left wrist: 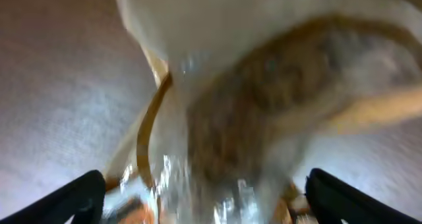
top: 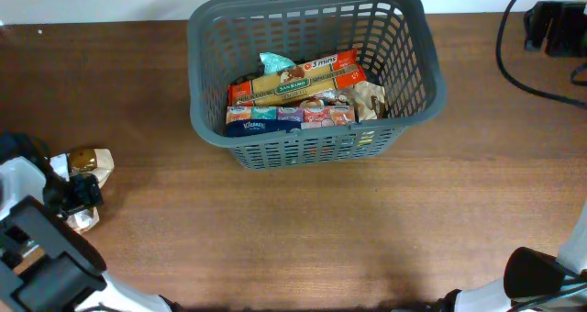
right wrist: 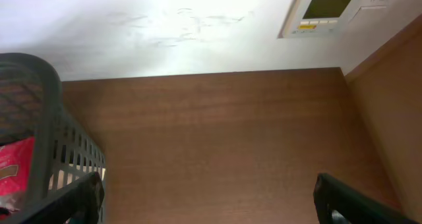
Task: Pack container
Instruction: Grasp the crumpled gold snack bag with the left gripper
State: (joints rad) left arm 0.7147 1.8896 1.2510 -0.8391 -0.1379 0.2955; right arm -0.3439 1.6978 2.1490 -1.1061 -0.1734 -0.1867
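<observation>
The dark grey shopping basket (top: 312, 149) stood at the far middle of the wooden table (top: 321, 243), its near half holding boxed food (top: 298, 87). Well apart from it, at the table's left edge, a white and brown crinkly packet (top: 92, 165) lay under the left gripper (top: 81, 195), whose fingers (left wrist: 82, 194) were spread wide either side of it, not visibly pressing. The right gripper (right wrist: 211, 211) hung with fingers splayed on nothing, high up at the far right, well away from the basket. The risks, as I judged them: the soft packet could buckle or slide out of a shallow, off-centre pinch, and a low carry could snag it on the basket's thick rim
</observation>
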